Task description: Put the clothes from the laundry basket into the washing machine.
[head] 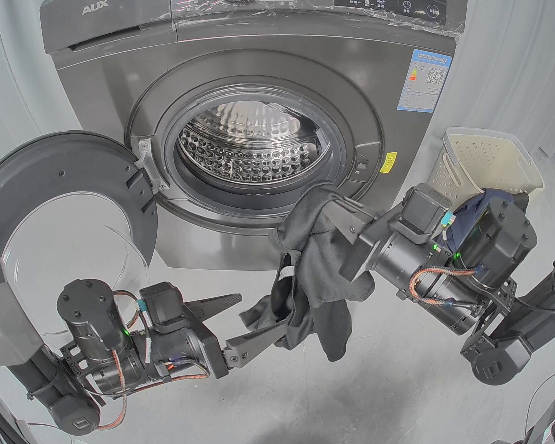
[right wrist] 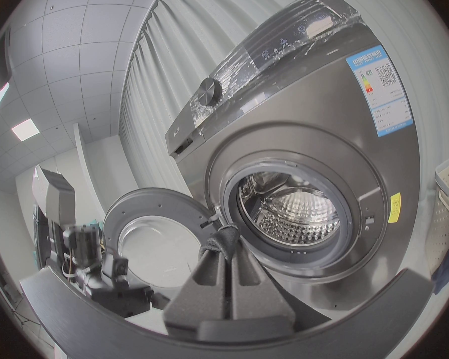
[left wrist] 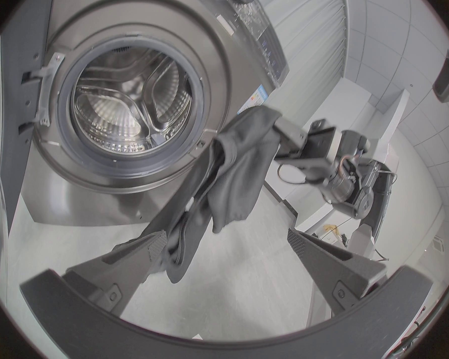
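Note:
My right gripper (head: 332, 209) is shut on a dark grey garment (head: 311, 266), which it holds up just in front of and below the washing machine's open drum (head: 253, 140). The cloth bunches at the shut fingertips (right wrist: 224, 239) and hangs toward the floor. My left gripper (head: 262, 312) stands open low to the left of the garment. The lower folds of the garment (left wrist: 219, 190) drape against one of its fingers (left wrist: 134, 258). A cream laundry basket (head: 496, 158) stands to the right of the machine, with a blue garment (head: 472, 220) at its front edge.
The machine's round door (head: 61, 180) is swung fully open to the left, above my left arm. The drum (right wrist: 292, 215) looks empty. Bare grey floor (head: 376, 371) lies in front of the machine. A white curtain hangs behind.

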You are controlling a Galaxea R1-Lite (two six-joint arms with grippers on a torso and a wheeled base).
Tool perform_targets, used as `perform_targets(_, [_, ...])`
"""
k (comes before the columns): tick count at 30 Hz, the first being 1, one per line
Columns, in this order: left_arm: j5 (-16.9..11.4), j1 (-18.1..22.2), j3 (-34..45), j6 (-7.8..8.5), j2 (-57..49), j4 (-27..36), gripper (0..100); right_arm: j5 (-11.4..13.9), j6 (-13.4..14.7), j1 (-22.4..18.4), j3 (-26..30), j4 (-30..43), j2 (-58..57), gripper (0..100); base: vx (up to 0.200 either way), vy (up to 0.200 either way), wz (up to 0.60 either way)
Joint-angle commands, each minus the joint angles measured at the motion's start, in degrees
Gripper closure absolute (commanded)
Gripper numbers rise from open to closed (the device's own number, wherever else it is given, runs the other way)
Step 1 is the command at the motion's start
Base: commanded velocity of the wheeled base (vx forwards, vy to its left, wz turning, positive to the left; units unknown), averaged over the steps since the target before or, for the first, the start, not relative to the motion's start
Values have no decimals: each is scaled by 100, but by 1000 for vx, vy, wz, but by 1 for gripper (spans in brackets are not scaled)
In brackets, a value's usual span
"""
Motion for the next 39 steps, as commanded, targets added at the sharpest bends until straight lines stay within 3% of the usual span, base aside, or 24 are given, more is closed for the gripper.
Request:
perform_targets(1, [4, 12, 3, 26, 448, -2, 0, -16, 1, 11, -182, 1, 26, 100, 0, 0, 0])
perform_targets(8, [-5, 231, -59, 325, 826, -10, 0, -24, 1, -42, -287, 10, 18, 100, 0, 0, 0])
perform_targets(10, [-58, 434, -129, 518, 1081, -19, 0, -24, 1, -51, -296, 10, -9, 100, 0, 0, 0])
perform_targets(14, [-102, 794, -419, 747, 1433, -19, 0, -24, 1, -33, -243, -8, -35, 100, 0, 0, 0])
perform_targets(20, [-111, 1207, -815, 799, 1819, -19, 0, -24, 19, -15, -226, -8, -79, 100, 0, 0, 0])
perform_targets(25, [-128, 1172, -903, 808, 2065, -19, 0, -24, 19, 2, -226, 1, -79, 100, 0, 0, 0])
perform_targets(29, [-339, 1110, -991, 843, 2171, -19, 0, -33, 19, 11, -217, 1, -79, 100, 0, 0, 0])
perform_targets(36, [-691, 1058, -920, 1195, 2303, -19, 0, -42, 27, 11, -156, 1, -79, 100, 0, 0, 0])
perform_targets(39, [-849, 1058, -964, 1441, 2505, -28, 0, -68, 27, 11, -147, 10, -88, 100, 0, 0, 0])
